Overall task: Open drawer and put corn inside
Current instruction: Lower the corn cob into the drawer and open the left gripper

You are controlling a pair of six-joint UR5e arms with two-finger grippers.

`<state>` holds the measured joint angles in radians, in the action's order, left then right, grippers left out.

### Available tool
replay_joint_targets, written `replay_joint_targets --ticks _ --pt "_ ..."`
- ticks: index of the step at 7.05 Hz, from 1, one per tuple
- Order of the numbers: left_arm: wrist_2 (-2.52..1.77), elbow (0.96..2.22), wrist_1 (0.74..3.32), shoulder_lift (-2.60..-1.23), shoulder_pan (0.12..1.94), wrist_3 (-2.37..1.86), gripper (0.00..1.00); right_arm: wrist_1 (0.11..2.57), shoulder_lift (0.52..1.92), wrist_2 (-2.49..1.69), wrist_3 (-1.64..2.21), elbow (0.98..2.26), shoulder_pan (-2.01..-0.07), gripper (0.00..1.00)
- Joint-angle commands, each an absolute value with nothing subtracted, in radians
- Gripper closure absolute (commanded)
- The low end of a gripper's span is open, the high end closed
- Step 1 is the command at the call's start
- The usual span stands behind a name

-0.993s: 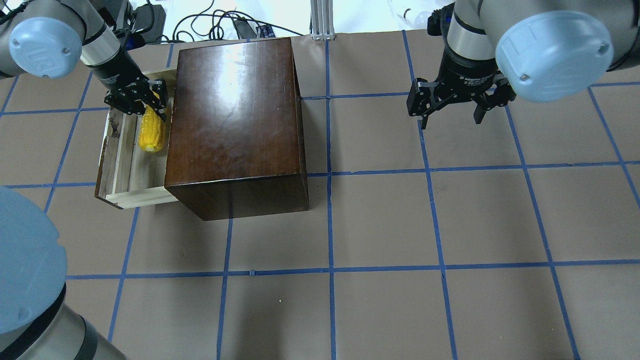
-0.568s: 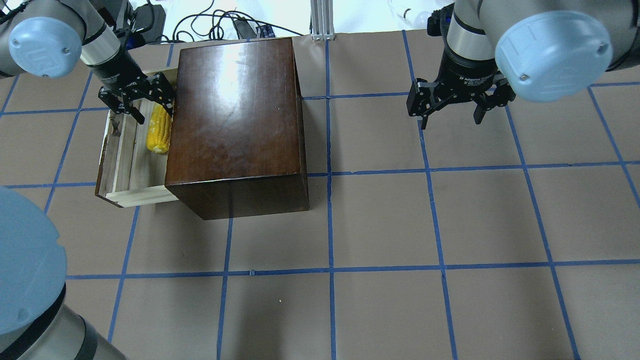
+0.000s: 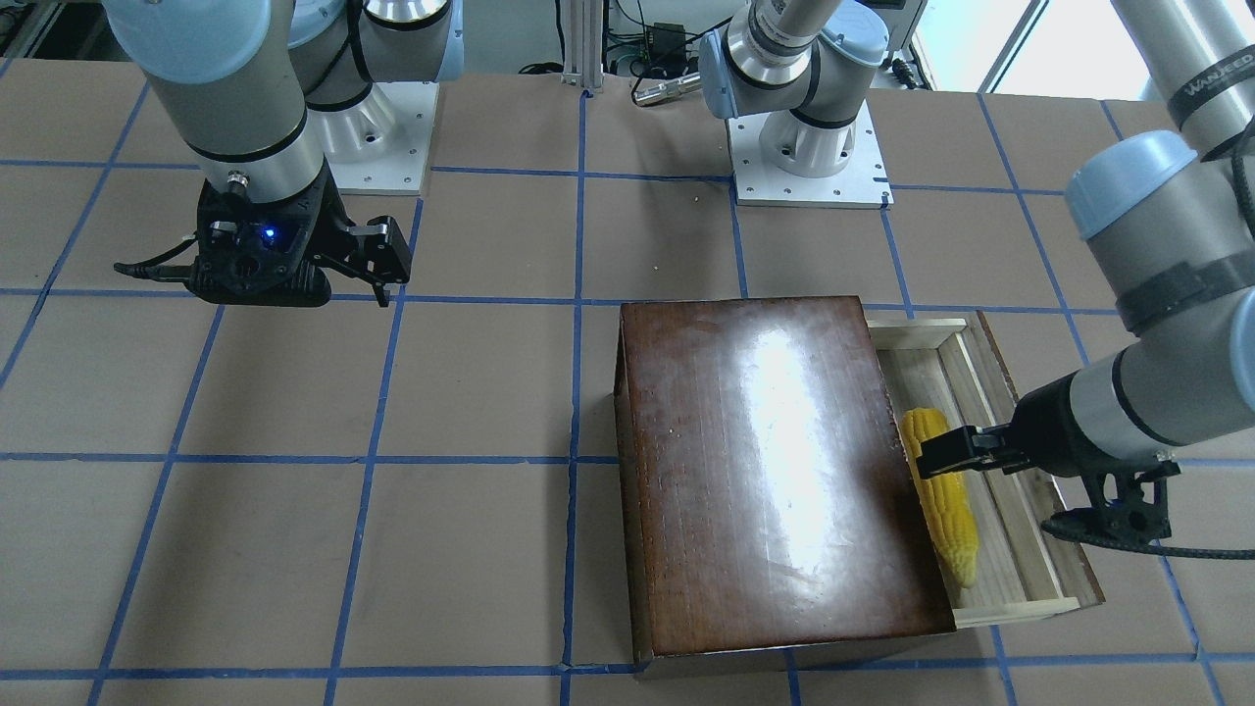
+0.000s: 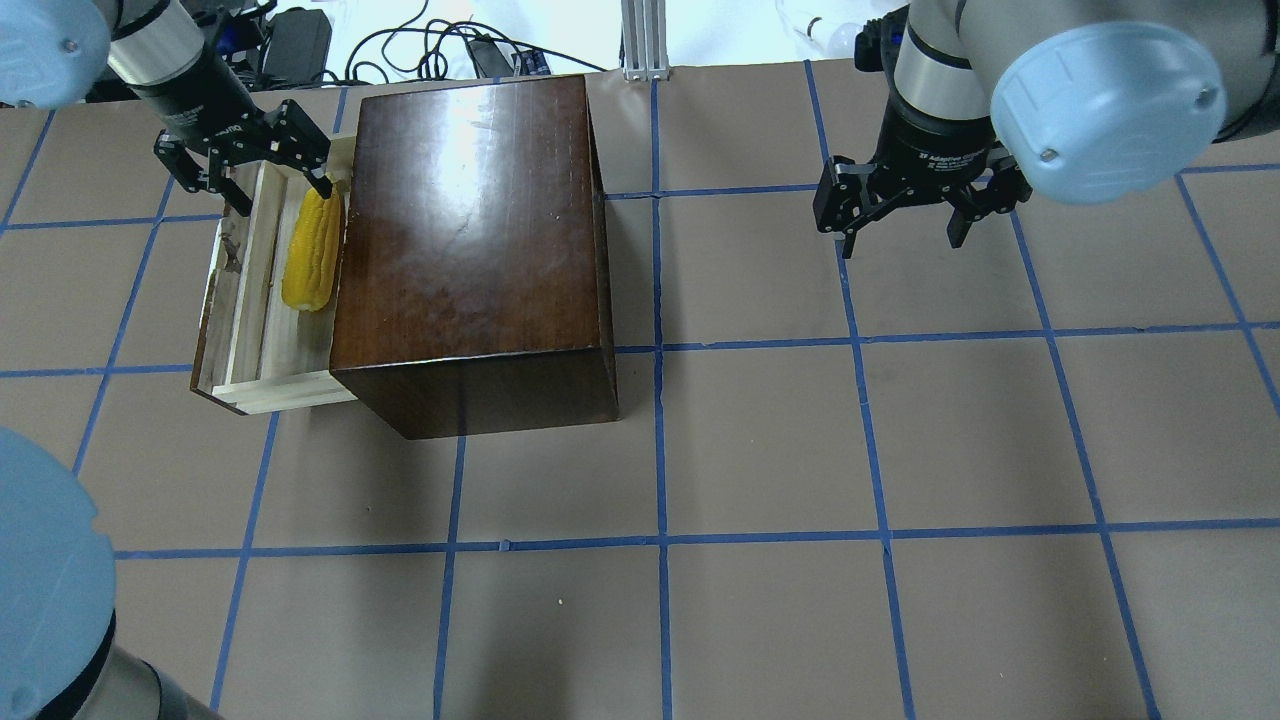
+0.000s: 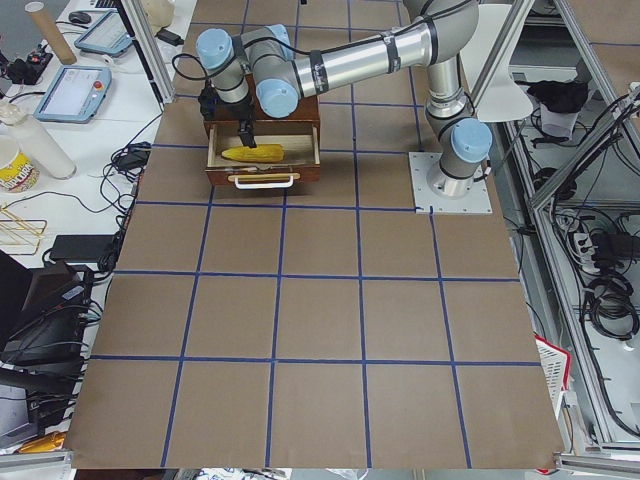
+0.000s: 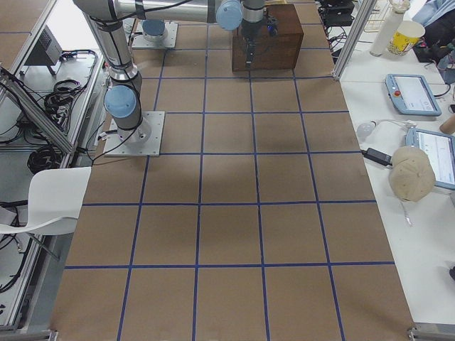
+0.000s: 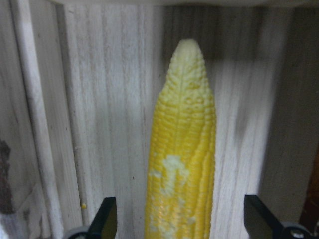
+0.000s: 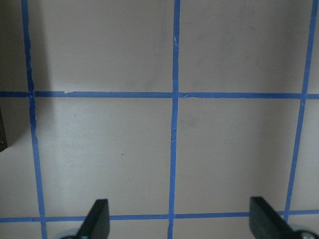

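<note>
The yellow corn [image 4: 310,250] lies flat in the pulled-out drawer [image 4: 255,300], lengthwise against the dark-brown box [image 4: 470,240]. It also shows in the front view [image 3: 941,505] and the left wrist view [image 7: 182,164], pale tip pointing toward the front camera. My left gripper [image 4: 278,192] is open and empty, hovering over the corn's far end without touching it; its fingertips [image 7: 105,221] stand wide on both sides of the cob. My right gripper [image 4: 902,240] is open and empty above bare table, far to the box's right.
The box's side wall rises right beside the corn. The drawer's dark front panel [image 5: 262,177] carries a handle. Cables and an aluminium post [image 4: 640,40] lie beyond the table's far edge. Blue tape lines [image 8: 174,124] grid the brown table.
My left gripper opened and let go of the corn, then drew up. The corn settled flat in the drawer. The right arm has not moved.
</note>
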<state>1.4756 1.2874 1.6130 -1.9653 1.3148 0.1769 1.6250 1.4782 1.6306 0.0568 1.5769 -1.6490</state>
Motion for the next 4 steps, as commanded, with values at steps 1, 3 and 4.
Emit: replay_joint_targets --ticks 1,3,4 --pt "1.502 1.177 1.73 -1.939 1.319 0.178 0.0 1.626 1.477 1.631 0.057 1.577 -1.649 0.0" --pt "1.519 1.172 1.733 -1.907 1.372 0.178 0.0 1.626 1.477 1.631 0.057 1.577 -1.649 0.0" --pt "1.522 1.173 1.732 -1.895 1.432 0.178 0.0 1.625 1.479 1.629 0.057 1.577 -1.649 0.0"
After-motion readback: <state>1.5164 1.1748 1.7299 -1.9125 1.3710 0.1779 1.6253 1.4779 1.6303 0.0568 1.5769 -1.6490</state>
